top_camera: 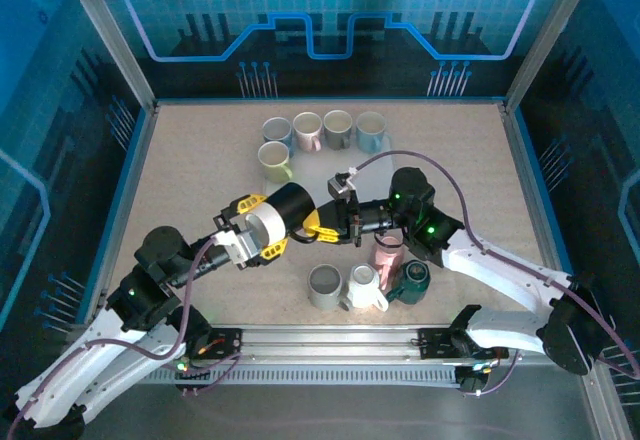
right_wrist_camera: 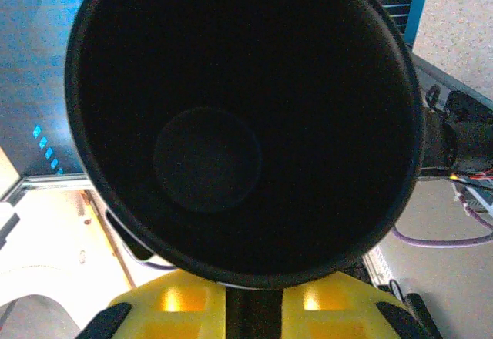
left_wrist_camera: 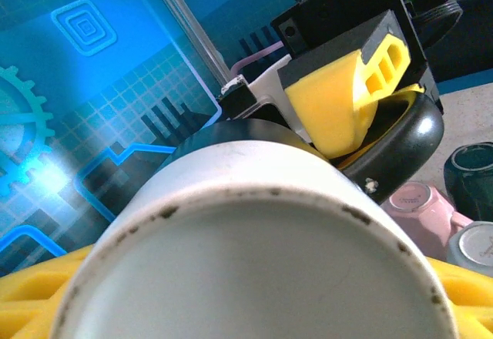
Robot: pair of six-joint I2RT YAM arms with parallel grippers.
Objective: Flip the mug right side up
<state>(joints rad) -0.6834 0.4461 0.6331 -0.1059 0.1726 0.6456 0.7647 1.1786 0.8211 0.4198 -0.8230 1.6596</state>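
Aloft, the black mug [top_camera: 292, 205] lay sideways between my pincers: left pincer [top_camera: 260, 227] clamped round its pale base, right pincer [top_camera: 322, 224] pinched shut on its handle.

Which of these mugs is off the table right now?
The black mug with the white base, held in the air by the left gripper and right gripper; all the rest sit on the table.
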